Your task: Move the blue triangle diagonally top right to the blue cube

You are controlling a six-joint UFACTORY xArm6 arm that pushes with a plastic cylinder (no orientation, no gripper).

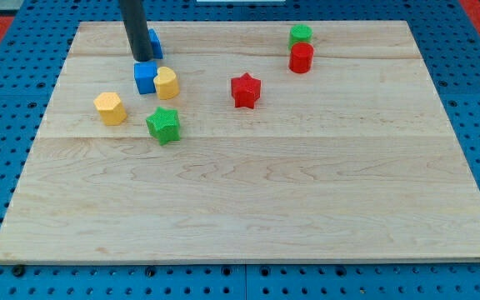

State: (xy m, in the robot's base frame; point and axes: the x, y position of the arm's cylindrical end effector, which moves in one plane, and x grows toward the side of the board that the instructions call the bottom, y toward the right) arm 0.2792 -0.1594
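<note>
A pale wooden board (248,208) lies on a blue pegboard table (7,125), and nearly all the blocks crowd its far half; the whole near half is bare wood, with open room right across to the near edge.

Starting at the left, a yellow hexagonal block (110,108) sits alone, with bare board between it and the left edge. Just right of it and a little nearer is a green star (163,125). Beyond that, a blue cube (145,77) touches a yellow block (167,83) on its right side. The dark rod comes down from the far edge, and my tip (143,59) ends right at the cube's far side. There is no claw on this arm, only the rod, so nothing is clenched or grasped. Behind the rod, half hidden, a second blue block (154,42) lies close to the far edge; its shape I cannot tell for sure, though it looks to be the blue triangle.

Further right a red star (245,90) stands apart in the middle. Then a green block (301,35) and a red cylinder (302,57) sit together near the far edge, with wide empty board to their right.

Count: two blue, two yellow, two green, two red.
</note>
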